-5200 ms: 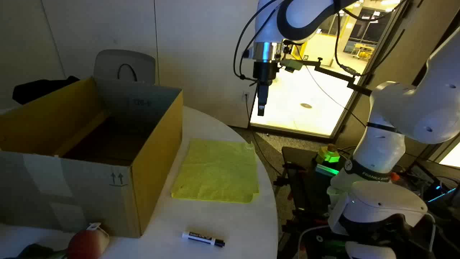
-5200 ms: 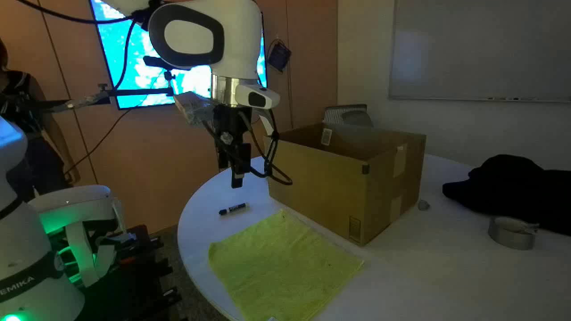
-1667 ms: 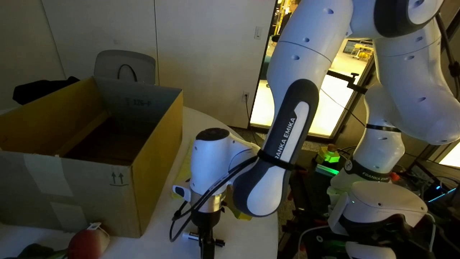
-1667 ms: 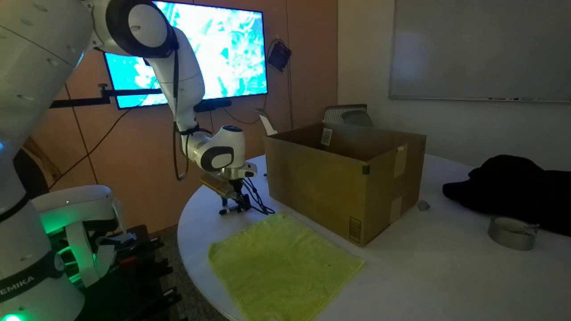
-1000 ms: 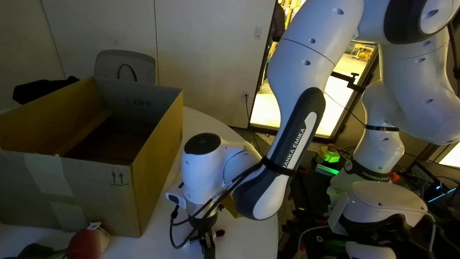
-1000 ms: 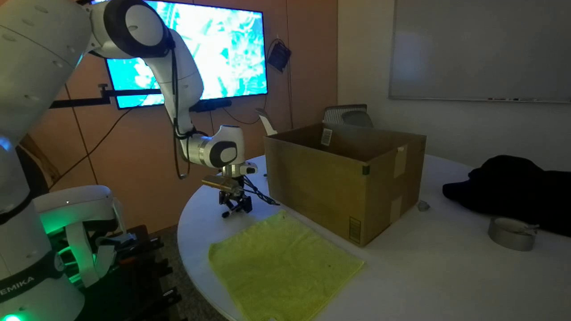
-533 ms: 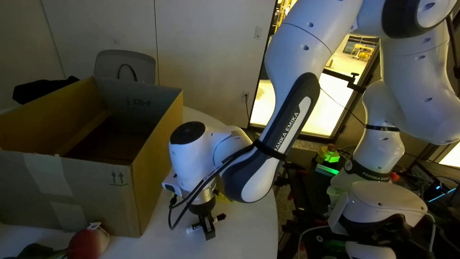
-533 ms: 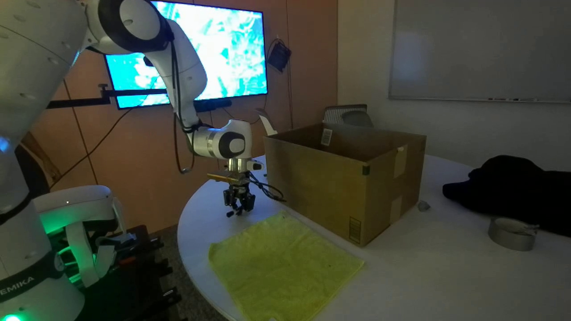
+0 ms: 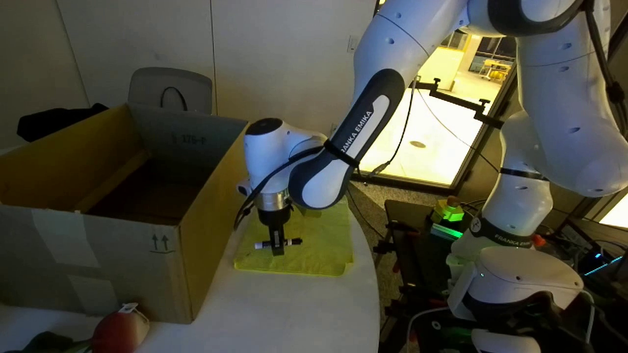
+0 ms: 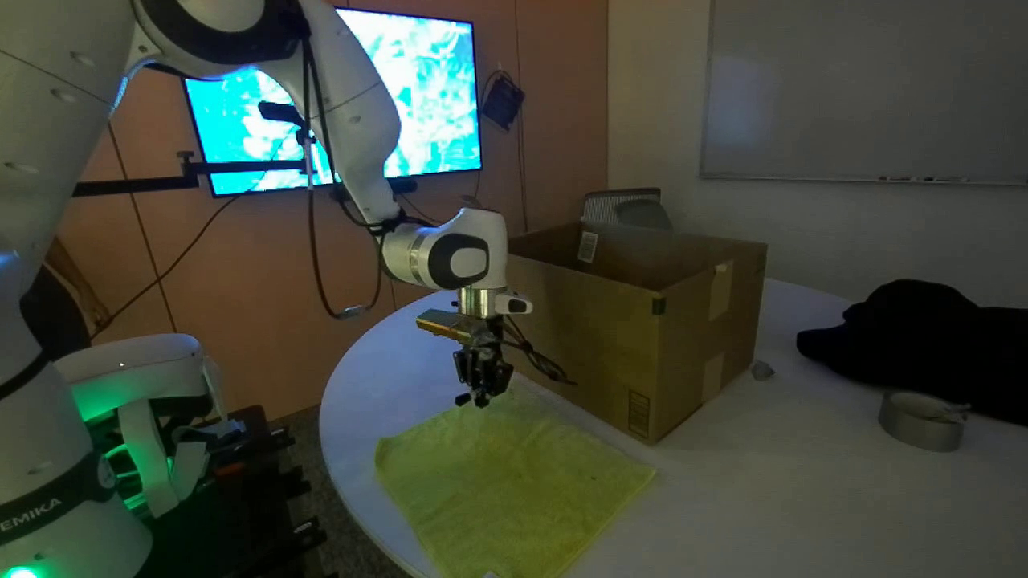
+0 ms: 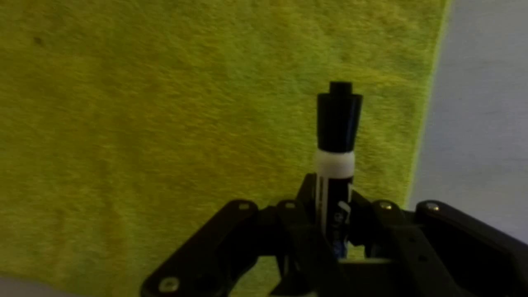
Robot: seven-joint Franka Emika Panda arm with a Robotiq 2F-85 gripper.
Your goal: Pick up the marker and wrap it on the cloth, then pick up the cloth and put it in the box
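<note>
Slim marker (image 11: pixel 336 165) has moved over fuzzy yellow cloth (image 10: pixel 514 486); tool (image 9: pixel 277 244) closed on its barrel.

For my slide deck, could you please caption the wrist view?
The gripper holds a black-capped marker over a yellow-green cloth, with the table showing past the cloth's edge.

The marker (image 11: pixel 335 165) is off the table (image 9: pixel 294 314) now. A few seconds back it was lying there near the yellow cloth (image 9: pixel 324 240); since then the gripper (image 9: pixel 277 248) has pinched it, lifted it and carried it over the cloth.
</note>
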